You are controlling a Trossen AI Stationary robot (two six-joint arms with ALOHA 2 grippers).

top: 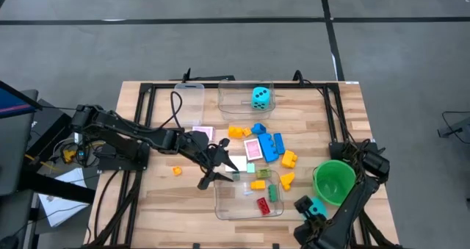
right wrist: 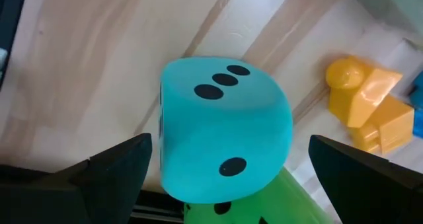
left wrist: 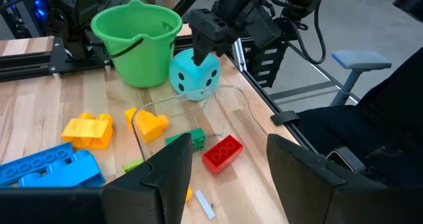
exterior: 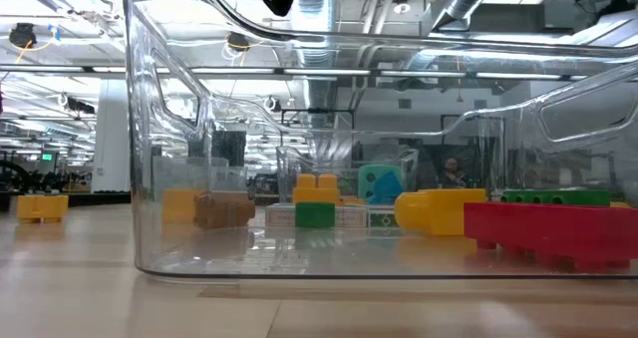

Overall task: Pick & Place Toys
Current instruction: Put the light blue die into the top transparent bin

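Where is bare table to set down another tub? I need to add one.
Free: the wood between the orange brick and the near clear tub, and the far right corner beyond the green bowl. Crowded: the middle, where bricks and cards cluster by the left hand.

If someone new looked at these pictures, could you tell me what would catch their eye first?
Probably the cyan die, sitting on the table between the open fingers of the right hand, beside the green bucket. Next, the scatter of coloured bricks mid-table, some already in the near clear tub. The left hand hovers open at that tub's edge, holding nothing.
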